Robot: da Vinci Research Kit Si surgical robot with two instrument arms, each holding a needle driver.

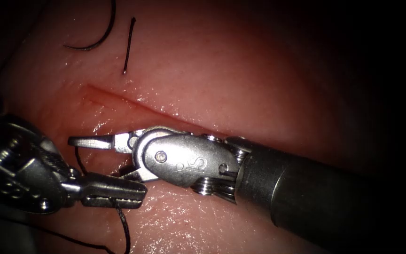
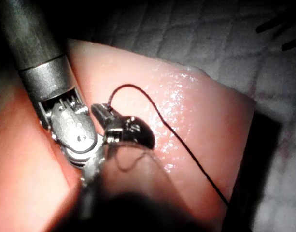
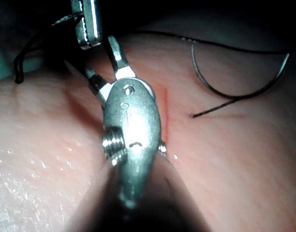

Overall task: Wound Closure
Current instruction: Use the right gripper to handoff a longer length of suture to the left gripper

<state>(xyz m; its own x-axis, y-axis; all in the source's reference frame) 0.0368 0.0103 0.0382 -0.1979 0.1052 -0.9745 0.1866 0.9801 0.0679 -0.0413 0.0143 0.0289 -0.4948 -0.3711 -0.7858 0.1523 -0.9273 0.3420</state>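
Left claw (image 1: 118,190) clamped on thread (image 1: 125,228); right claw (image 1: 100,157) apart, empty; curved needle (image 1: 97,35) lies free on tissue (image 1: 259,75) above the cut (image 1: 132,101).

A soft pale cloth (image 2: 225,34) with a criss-cross quilted pattern of diamond shapes lies spread out flat under everything in the left wrist view, a few short dark stripes (image 2: 275,26) show on it near one edge, and a strip of dark shadow falls across it.
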